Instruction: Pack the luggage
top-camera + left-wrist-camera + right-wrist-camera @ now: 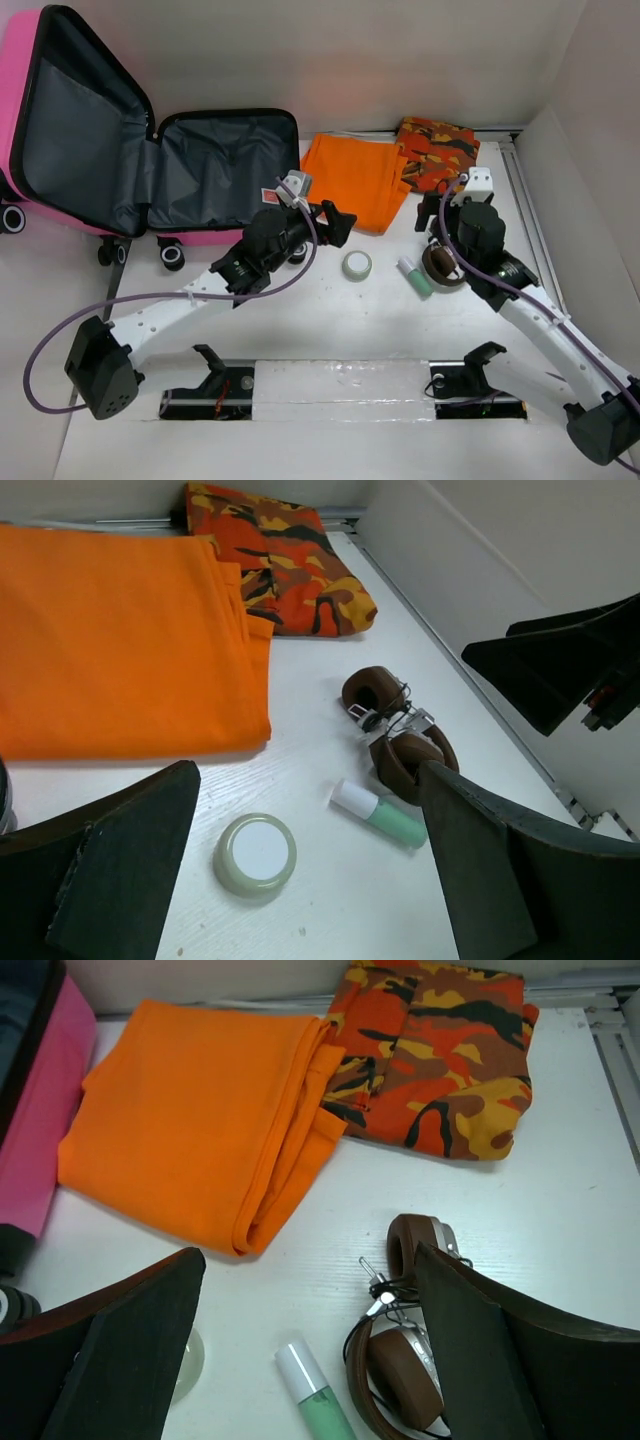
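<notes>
Luggage (pixel 130 150) sits at the far-left of the table (pixel 330 320), unzipped. One pink half lies flat with its grey lining up, and the other half stands tilted back to the left, lining facing the arms. Wheels (pixel 172 255) run along the near edge of the flat half. The pink shell edge also shows at the left of the right wrist view (pixel 40 1110). Folded orange cloth (pixel 360 180) lies just right of the flat half. Folded orange camo cloth (pixel 438 150) is at its right, with edges touching or slightly overlapping; I can't tell which from above. Nearer the arms, left to right: round pale-green jar (pixel 357 265), white-capped green tube (pixel 414 277) lying on its side, and brown headphones (pixel 443 265) with a tangle of cable. The tube is just beside the headphones and the jar sits apart from both. Left gripper (pixel 340 225) is reached out past the near-right corner of the flat half, fingers spread wide. Its wrist cam looks across the jar (pixel 256 855), tube (pixel 380 815) and headphones (pixel 395 730) toward both cloths. Right gripper (pixel 308 1260) is over the headphones (pixel 400 1360), fingers also spread wide. Its right finger covers part of the headband in that view; I can't tell if it touches. The orange cloth (pixel 200 1140) and camo cloth (pixel 430 1060) lie beyond it.
</notes>
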Controlling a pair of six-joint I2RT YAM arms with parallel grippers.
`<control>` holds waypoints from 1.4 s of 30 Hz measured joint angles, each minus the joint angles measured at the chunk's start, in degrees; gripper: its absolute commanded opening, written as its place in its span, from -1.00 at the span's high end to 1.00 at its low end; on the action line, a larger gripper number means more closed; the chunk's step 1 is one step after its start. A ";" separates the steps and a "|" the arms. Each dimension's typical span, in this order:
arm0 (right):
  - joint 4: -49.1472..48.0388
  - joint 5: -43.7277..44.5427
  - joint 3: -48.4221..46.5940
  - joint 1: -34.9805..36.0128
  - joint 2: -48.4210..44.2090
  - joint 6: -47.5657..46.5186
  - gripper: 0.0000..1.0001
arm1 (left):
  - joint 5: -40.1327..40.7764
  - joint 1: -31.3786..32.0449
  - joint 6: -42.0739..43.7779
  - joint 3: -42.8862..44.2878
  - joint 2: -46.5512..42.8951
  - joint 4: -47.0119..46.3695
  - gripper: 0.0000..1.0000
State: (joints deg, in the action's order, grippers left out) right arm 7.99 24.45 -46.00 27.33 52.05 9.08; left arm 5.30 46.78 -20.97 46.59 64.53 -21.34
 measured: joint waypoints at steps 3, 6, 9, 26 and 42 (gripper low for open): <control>0.17 0.22 -0.74 0.00 -0.70 -0.02 -0.87 | -2.38 0.00 0.11 0.33 1.29 -1.25 -0.73; 0.33 0.81 -1.64 0.00 -0.70 -0.04 -0.87 | -5.64 0.09 0.13 0.33 3.58 -1.60 -0.55; 0.57 1.46 -2.27 -0.24 -0.79 -0.20 -0.65 | -7.72 1.40 0.83 0.31 6.58 -1.51 -0.38; 0.63 2.32 -2.99 -0.68 -3.93 -0.26 -0.93 | 7.82 12.37 4.90 13.97 36.20 13.35 -0.72; 0.57 -1.49 -2.99 -1.11 -1.60 -0.55 -1.00 | 16.13 11.87 3.43 17.92 42.73 15.96 -0.82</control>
State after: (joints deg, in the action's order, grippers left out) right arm 8.56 22.96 -48.99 26.22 50.46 8.54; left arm 21.43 58.65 -17.54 64.51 107.26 -5.39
